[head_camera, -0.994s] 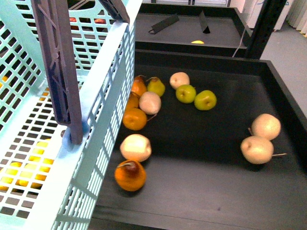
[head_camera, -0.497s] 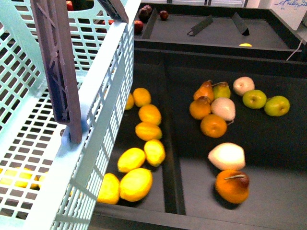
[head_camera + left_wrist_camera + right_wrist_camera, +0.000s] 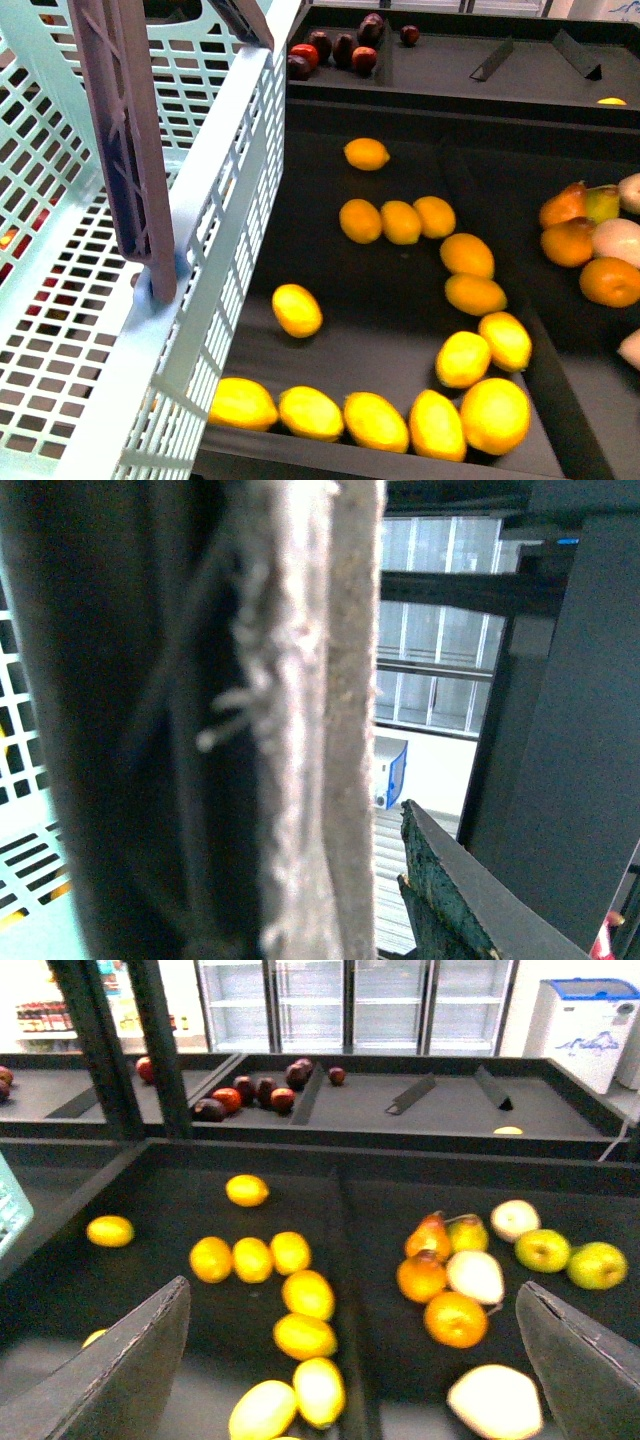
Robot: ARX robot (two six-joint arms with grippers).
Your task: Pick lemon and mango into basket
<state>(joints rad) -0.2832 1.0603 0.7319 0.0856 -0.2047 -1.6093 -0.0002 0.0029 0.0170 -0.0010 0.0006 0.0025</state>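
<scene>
One pale turquoise basket with two brown-grey handles. Fifteen oval yellow fruits in the near tray: eight bright yellow, lemon-like, and seven deeper orange-yellow, mango-like; the two kinds are hard to tell apart. Seven dark red round fruits in the back tray, and the right wrist view shows two more. Next compartment, right wrist view: two green apples, two pears, two round orange fruits, three pale cream fruits. Two black angled dividers

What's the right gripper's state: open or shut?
Open: right gripper fingers stand wide apart in its wrist view, nothing held between them.
</scene>
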